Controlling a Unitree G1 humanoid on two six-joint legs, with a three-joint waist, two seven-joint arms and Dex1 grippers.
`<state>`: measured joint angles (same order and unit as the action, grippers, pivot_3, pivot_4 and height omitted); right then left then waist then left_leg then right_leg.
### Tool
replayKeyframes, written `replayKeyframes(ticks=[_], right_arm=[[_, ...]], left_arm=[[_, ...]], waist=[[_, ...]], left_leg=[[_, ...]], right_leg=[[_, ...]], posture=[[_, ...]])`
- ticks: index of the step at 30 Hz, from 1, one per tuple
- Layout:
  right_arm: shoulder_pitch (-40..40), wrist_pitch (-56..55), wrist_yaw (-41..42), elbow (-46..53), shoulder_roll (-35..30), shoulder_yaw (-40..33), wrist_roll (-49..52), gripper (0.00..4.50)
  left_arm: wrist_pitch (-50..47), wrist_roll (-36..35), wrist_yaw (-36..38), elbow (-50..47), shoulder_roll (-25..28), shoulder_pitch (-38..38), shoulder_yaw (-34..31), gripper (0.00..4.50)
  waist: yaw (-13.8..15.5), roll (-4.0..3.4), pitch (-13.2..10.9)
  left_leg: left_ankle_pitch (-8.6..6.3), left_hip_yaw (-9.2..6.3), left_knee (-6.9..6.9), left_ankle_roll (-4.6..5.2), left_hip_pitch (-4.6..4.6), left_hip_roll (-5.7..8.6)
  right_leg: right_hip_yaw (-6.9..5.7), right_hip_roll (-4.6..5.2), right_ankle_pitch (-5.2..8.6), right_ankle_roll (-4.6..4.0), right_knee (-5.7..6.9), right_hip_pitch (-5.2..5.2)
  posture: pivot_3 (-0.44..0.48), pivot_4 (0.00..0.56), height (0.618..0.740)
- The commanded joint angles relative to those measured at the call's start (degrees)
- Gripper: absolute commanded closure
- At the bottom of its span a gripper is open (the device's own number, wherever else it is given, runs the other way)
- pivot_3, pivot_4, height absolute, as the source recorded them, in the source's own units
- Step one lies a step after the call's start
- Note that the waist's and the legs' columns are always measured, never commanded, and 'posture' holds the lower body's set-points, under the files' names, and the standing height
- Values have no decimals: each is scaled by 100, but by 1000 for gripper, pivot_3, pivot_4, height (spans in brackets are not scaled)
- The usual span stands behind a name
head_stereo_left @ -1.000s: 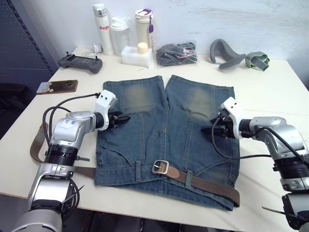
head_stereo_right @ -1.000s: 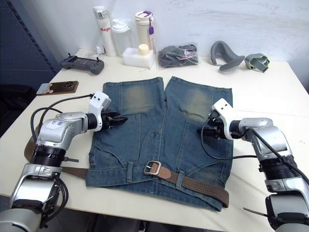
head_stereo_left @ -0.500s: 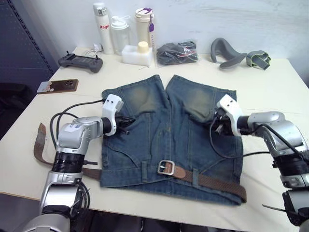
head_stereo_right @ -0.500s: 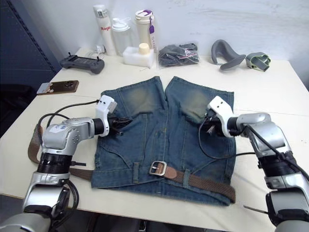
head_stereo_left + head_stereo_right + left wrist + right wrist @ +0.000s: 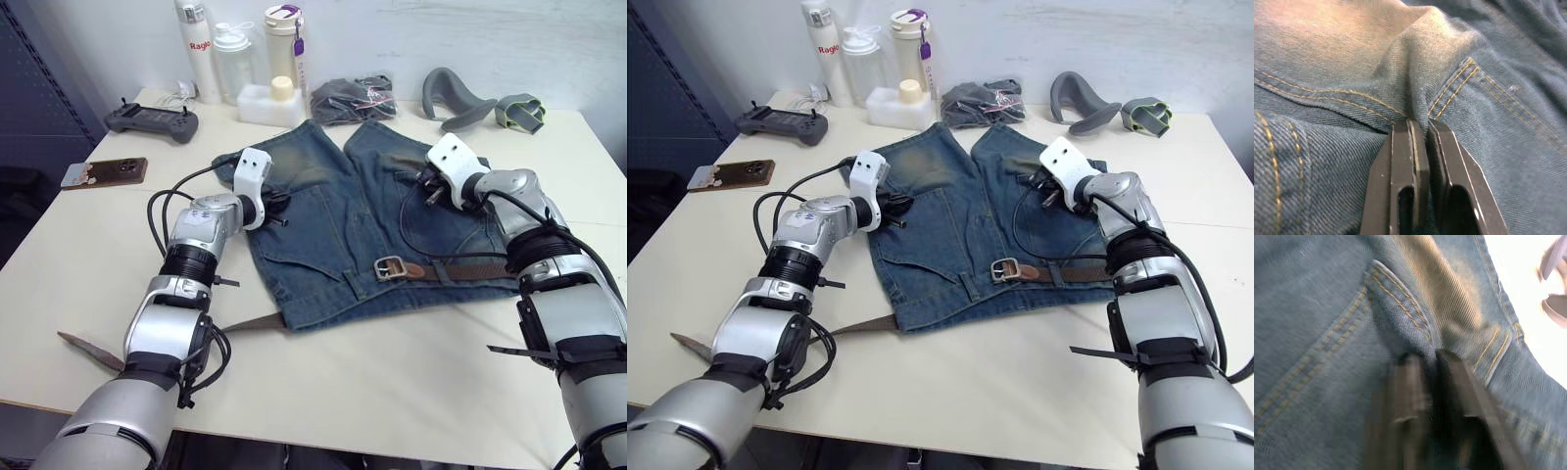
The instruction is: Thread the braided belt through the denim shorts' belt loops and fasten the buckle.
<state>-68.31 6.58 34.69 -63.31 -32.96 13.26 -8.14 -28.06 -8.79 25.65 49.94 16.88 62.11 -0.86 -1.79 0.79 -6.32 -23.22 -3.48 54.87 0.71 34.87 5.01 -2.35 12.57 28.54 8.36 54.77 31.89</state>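
my left gripper [image 5: 1420, 128] and right gripper [image 5: 1432, 361] both pinching folds of the faded denim shorts [image 5: 343, 240], buckle [image 5: 389, 266] not done up on the braided belt [image 5: 460, 266], open table [image 5: 411, 382] nearer me

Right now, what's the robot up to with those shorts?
Left gripper and right gripper each shut on a fold of the denim shorts. Braided belt along waistband, buckle unfastened. Nothing in the way.

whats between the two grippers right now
Only the denim shorts: both the left gripper and the right gripper pinch folds of it, and bare blue denim spans the stretch between them in the eye views.
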Motion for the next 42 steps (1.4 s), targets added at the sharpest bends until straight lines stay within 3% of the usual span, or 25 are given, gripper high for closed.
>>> replayKeyframes(ticks=[1,5,8,12,14,16,21,23,24,25,28,29,31,33,36,39,42], right_arm=[[-335,-226,138,-8,-148,-255,31,1880],[-470,18,1044,406,-286,-543,361,138],[-266,476,2384,1454,-371,-646,868,0],[404,844,4088,3259,-590,-453,1534,0],[708,1725,5220,4322,-788,-248,2217,0],[869,2192,5737,4915,-926,-57,2624,0],[867,1963,5781,5325,-1021,711,3544,0],[749,1962,5781,5240,-902,940,3813,0],[703,1956,5781,5208,-858,1016,3889,0],[635,1902,5781,5107,-777,1133,3943,0],[463,1721,5781,4861,-619,1425,4108,0],[421,1651,5781,4795,-572,1482,4117,0],[366,1458,5781,4640,-467,1605,4036,0],[364,1324,5781,4546,-417,1676,3978,0],[389,1430,5781,4503,-296,1529,3980,0],[428,1496,5781,4558,-401,1489,4018,0],[520,1600,5781,4640,-579,1337,3895,0]], left_arm=[[-262,-108,216,-520,144,2,-124,2863],[-1921,-586,312,-2657,518,-710,-379,1277],[-3679,-1247,12,-4518,772,-1230,-1154,26],[-6038,-1757,-381,-6157,587,-1378,-2746,26],[-6444,-2368,-770,-6937,955,-1860,-3475,26],[-6444,-3232,-1122,-7348,1410,-2384,-3906,26],[-6444,-6689,-2892,-7867,2568,-4463,-5532,26],[-5187,-9205,-4567,-7999,3277,-6571,-6119,26],[-4643,-9953,-5049,-8093,3483,-7370,-6329,26],[-4116,-10341,-5191,-8441,3291,-8427,-6770,26],[-2554,-10421,-5067,-9638,2170,-11077,-7489,26],[-2031,-10421,-5097,-9951,1885,-11653,-7424,26],[-915,-10421,-5546,-10531,1436,-12482,-6968,26],[-13,-10421,-6008,-10911,1259,-12940,-6359,26],[600,-10421,-6770,-10994,1371,-13060,-5554,26],[1197,-10421,-7513,-10994,1628,-12820,-5250,26],[1673,-10421,-8302,-10968,1991,-11948,-4511,26]], waist=[[-13,-1,-1],[-131,-3,-1],[-184,-5,-3],[-177,-6,-4],[-170,-7,-5],[-182,-18,-19],[-142,-17,-38],[-123,-12,-38],[-124,-10,-38],[-127,-9,-37],[-129,-21,-35],[-232,1,-20],[-342,33,0],[-310,-20,2],[-224,-80,-7],[-86,-63,-13],[93,-79,-17]], left_leg=[[0,-2,-2,0,2,4],[5,-3,-22,0,19,21],[27,-3,-78,-5,11,29],[40,-57,-95,-18,-11,26],[43,-66,-101,-23,-31,26],[44,-71,-114,-25,-60,26],[41,-114,-85,-50,-88,31],[38,-119,-70,-52,-79,30],[32,-120,-67,-55,-77,26],[27,-119,-65,-54,-71,28],[-1,-89,-20,-27,-41,31],[-19,-69,10,-21,-3,25],[-109,-49,41,5,-2,4],[-154,-34,55,37,-48,33],[-201,20,93,72,-48,30],[-224,27,124,48,-45,15],[-232,29,165,50,-37,22]], right_leg=[[10,-1,0,0,2,5],[82,-16,-2,3,18,51],[130,-35,-7,12,-4,61],[164,-89,-8,13,-17,48],[179,-103,-8,13,-19,33],[186,-107,-8,13,-50,9],[178,-109,-15,14,-62,-15],[174,-105,-16,8,-57,-12],[170,-101,-15,-4,-57,-9],[172,-98,-11,-12,-57,-2],[188,-88,0,-47,-46,60],[186,-77,45,-134,-29,72],[157,-66,44,-134,-15,102],[156,-35,44,-134,1,78],[145,4,54,-135,18,91],[124,5,64,-154,18,110],[118,11,82,-207,24,122]], posture=[[0,150,631],[0,150,631],[0,150,631],[0,150,631],[0,150,631],[0,150,631],[0,150,631],[0,150,631],[0,150,631],[0,150,631],[0,150,631],[0,150,631],[0,150,631],[0,150,631],[0,150,631],[0,150,631],[0,150,631]])
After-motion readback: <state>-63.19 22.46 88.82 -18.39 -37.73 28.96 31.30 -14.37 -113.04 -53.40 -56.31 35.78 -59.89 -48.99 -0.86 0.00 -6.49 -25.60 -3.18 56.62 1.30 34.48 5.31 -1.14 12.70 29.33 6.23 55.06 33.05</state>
